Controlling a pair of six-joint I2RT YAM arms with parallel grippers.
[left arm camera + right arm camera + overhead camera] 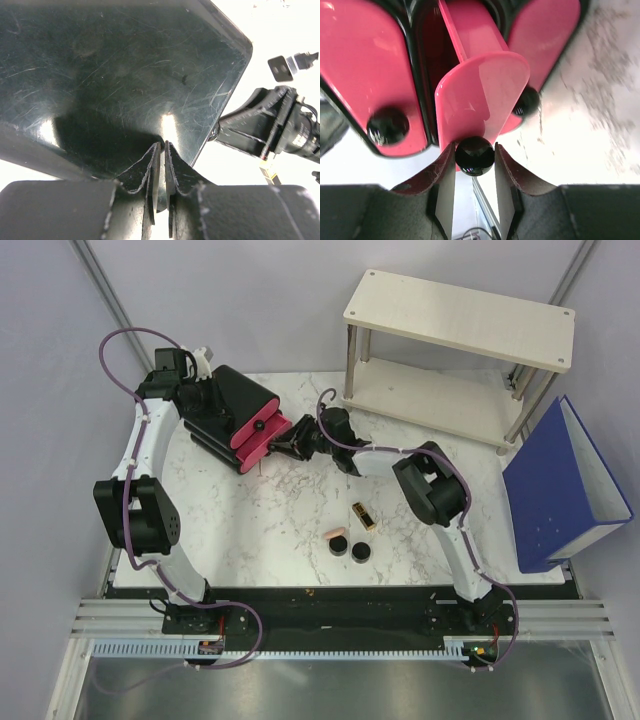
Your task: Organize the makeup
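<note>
Marble bench (280, 530): you are opening the pink drawer (480, 85), right pincer (474, 147) grasping its knob (475, 157), left pincer (162, 145) bracing the box (110, 75); pull straight.

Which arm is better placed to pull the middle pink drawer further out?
Right. The right pincer clasps the drawer knob; the left pincer braces the black box from behind.

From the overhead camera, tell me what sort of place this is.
Probably a robotics lab test cell, not a home: a white marble-patterned table with two black-and-white robot arms bolted along its near edge, plain grey partition walls, and staged props: a pale wooden two-tier shelf and a blue ring binder.
</note>
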